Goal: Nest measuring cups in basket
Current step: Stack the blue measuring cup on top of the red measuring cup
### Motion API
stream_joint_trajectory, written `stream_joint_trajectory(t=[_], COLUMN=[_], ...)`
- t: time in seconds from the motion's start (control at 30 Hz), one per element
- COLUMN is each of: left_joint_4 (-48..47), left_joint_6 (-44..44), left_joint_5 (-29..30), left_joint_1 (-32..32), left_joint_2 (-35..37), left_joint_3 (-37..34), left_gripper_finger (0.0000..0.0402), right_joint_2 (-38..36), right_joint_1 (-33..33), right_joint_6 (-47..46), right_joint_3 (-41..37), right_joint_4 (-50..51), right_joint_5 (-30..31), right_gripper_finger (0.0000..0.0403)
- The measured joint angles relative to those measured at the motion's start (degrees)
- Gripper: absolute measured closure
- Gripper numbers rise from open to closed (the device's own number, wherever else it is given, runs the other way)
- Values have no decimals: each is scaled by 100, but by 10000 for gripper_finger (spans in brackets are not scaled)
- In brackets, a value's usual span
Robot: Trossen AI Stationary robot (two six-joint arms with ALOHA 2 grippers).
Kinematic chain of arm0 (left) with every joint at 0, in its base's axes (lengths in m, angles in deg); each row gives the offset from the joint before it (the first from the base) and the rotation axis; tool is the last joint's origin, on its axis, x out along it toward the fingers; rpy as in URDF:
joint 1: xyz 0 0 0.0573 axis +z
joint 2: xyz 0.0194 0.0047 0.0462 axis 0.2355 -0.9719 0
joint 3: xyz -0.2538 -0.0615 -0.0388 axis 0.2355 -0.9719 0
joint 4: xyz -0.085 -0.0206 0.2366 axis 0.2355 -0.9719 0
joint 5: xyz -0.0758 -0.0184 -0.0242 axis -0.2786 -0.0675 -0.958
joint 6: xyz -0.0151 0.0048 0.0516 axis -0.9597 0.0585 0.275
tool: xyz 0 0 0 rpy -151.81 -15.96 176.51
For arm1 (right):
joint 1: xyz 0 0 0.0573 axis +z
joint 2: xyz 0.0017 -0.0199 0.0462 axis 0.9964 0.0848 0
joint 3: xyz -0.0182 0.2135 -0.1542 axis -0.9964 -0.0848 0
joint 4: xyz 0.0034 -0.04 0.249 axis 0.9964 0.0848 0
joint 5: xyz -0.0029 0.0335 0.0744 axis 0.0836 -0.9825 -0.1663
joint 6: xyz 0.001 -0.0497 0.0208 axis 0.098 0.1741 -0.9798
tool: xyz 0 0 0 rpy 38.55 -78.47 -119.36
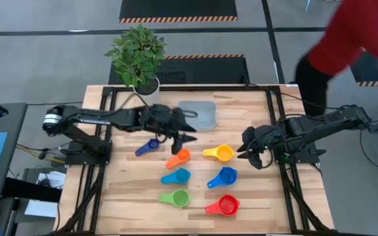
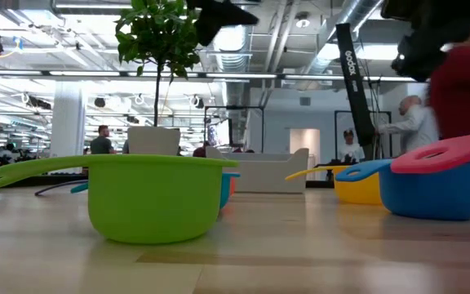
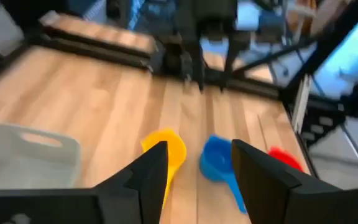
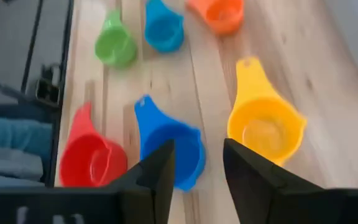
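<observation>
Seven measuring cups lie on the table: dark blue [image 1: 148, 146], orange [image 1: 179, 157], yellow [image 1: 219, 153], light blue [image 1: 176, 176], blue [image 1: 223, 177], green [image 1: 174, 196] and red [image 1: 224, 206]. The pale basket [image 1: 199, 115] stands at the far middle with nothing showing inside. My left gripper [image 1: 186, 136] is open and hovers between the basket and the orange cup; its wrist view looks past the yellow cup [image 3: 166, 149] and blue cup [image 3: 219, 163]. My right gripper [image 1: 251, 155] is open just right of the yellow cup [image 4: 266, 127], holding nothing.
A potted plant [image 1: 136, 56] stands at the table's far left corner, next to the basket. A person in a red top [image 1: 353, 39] moves beyond the table's far right corner. Bare wood lies along the near edge and on the table's left side.
</observation>
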Motion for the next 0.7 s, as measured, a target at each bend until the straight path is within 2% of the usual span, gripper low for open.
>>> stream_joint_trajectory(t=[0.2,0.4,0.5,0.7], left_joint_4=[58,-121,-114,7], left_joint_6=[386,631,622,-60], left_joint_5=[-504,-1092,-1020,-914], left_joint_1=[-130,-152,-258,-445], left_joint_2=[-941,-1748,-2106,-2921], left_joint_3=[533,1258,1499,1948], left_gripper_finger=[233,232,232,232], right_joint_2=[48,2,0,2], right_joint_1=[73,36,25,164], right_joint_6=[-324,-678,-907,-1038], right_joint_3=[0,2,2,0], right_joint_4=[296,1020,1643,2405], right_joint_5=[-348,-493,-536,-628], right_gripper_finger=[218,227,234,242])
